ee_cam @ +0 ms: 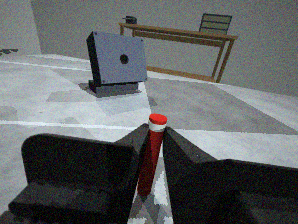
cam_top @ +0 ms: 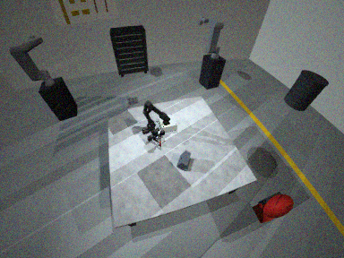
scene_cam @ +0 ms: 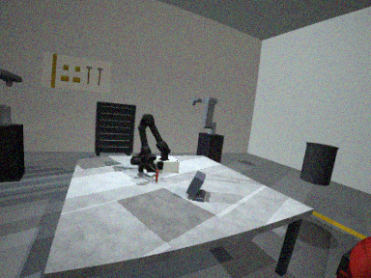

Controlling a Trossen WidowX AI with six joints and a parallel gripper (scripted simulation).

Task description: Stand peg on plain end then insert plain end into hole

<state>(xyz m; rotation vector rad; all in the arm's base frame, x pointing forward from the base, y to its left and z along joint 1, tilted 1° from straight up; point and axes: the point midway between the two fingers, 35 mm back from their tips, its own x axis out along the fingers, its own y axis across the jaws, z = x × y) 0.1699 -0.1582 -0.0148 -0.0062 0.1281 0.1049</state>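
gripper (ee_cam: 150,165) clamped on red peg (ee_cam: 151,155) | peg held upright, white band up | sloped panel (ee_cam: 117,62) w/ hole seen ahead on desk (ee_cam: 210,115)

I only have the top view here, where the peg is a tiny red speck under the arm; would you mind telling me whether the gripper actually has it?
Observer: Yes. In the wrist view the gripper is shut on the red peg, one finger on each side.
Operator: Thank you. Which end is up?
Observer: The white-banded end, with its red cap, points up; the plain end is down between the fingers.
Operator: And is the hole visible from there?
Observer: Yes. The sloped panel stands ahead and left of the peg, its one dark hole facing the camera.
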